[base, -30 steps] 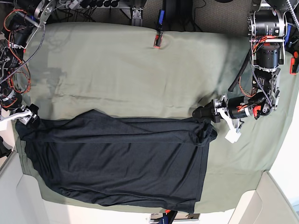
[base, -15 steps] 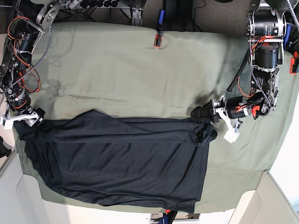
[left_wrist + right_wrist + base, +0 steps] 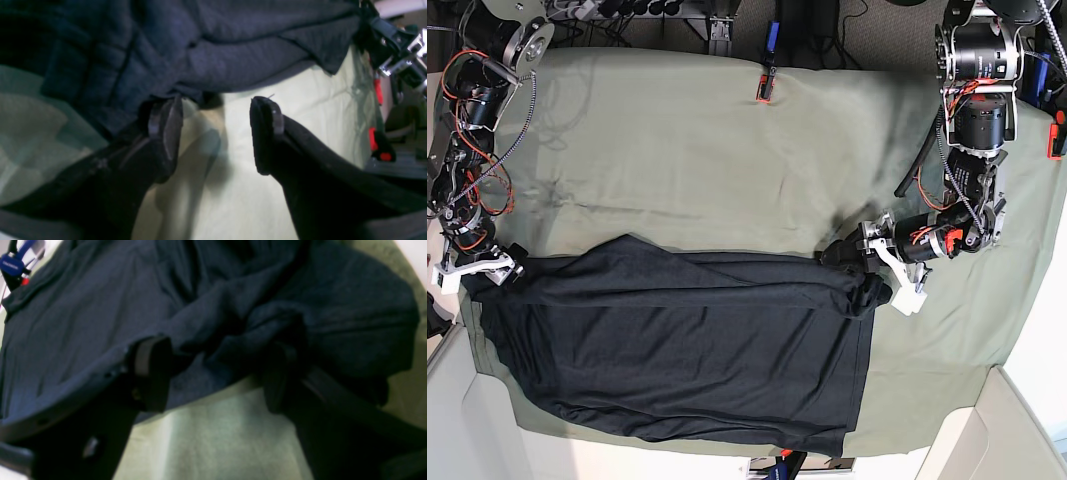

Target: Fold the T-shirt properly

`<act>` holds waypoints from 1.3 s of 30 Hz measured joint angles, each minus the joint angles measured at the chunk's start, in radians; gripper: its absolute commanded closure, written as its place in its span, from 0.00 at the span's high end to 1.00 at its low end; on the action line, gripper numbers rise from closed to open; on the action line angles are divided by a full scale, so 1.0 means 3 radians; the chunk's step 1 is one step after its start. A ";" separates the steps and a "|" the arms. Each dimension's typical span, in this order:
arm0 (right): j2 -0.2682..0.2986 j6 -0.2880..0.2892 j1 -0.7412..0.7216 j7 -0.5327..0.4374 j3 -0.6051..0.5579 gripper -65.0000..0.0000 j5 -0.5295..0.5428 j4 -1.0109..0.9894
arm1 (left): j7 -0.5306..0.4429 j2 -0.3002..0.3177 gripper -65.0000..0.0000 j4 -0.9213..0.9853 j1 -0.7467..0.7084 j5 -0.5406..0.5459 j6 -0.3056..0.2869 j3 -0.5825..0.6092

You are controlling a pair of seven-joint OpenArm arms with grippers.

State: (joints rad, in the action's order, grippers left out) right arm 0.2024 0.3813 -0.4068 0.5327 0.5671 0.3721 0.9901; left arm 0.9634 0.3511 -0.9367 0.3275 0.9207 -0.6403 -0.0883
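olive table cloth [image 3: 677, 140], red clamp [image 3: 764, 88]

Surface [image 3: 677, 140]: I see it covered by a wrinkled olive-green cloth.
Clamp [image 3: 764, 86]: red, on its far edge.

My left arm comes down from the 1 o'clock corner of the base view, elbow bent, forearm lying low and pointing toward 9 o'clock. Its left pincer [image 3: 832, 255] sits with both fingers [image 3: 165, 128] spread wide and nothing clamped between them. My right arm hangs down the 9 o'clock edge, wrist low, and the right pincer [image 3: 509, 270] is likewise gaping, fingers [image 3: 151, 371] well apart, gripping nothing.
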 measured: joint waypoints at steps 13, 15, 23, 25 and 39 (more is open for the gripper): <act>0.0000 0.0000 0.0027 0.0061 0.0000 0.63 -0.0014 0.0000 | -0.0285 -0.0095 0.56 0.0006 0.0188 -0.0692 0.0309 -0.0345; 0.0000 0.0000 0.0028 0.0078 0.0000 0.63 -0.0015 -0.0001 | -0.0407 -0.0127 0.56 0.0008 0.0234 -0.0863 0.0437 -0.0345; -0.0001 0.0000 0.0028 0.0084 0.0000 0.63 -0.0013 -0.0001 | -0.0650 -0.0243 0.56 0.0013 0.0248 -0.1036 0.0515 -0.0359; 0.0000 0.0000 0.0027 0.0058 0.0000 0.63 -0.0013 -0.0001 | -0.0671 -0.0266 0.54 0.0013 0.0248 -0.1036 0.0526 -0.0359; 0.0000 0.0191 0.0025 -0.0020 0.0000 0.00 -0.0095 0.0000 | -0.0726 -0.0237 0.00 -0.0009 0.0242 -0.1413 0.0259 -0.0357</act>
State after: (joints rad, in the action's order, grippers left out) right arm 0.2024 0.4385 -0.3992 0.5266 0.5671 0.3435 0.9901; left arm 0.7456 0.2802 -0.9394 0.4000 0.4969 -0.5625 -0.1955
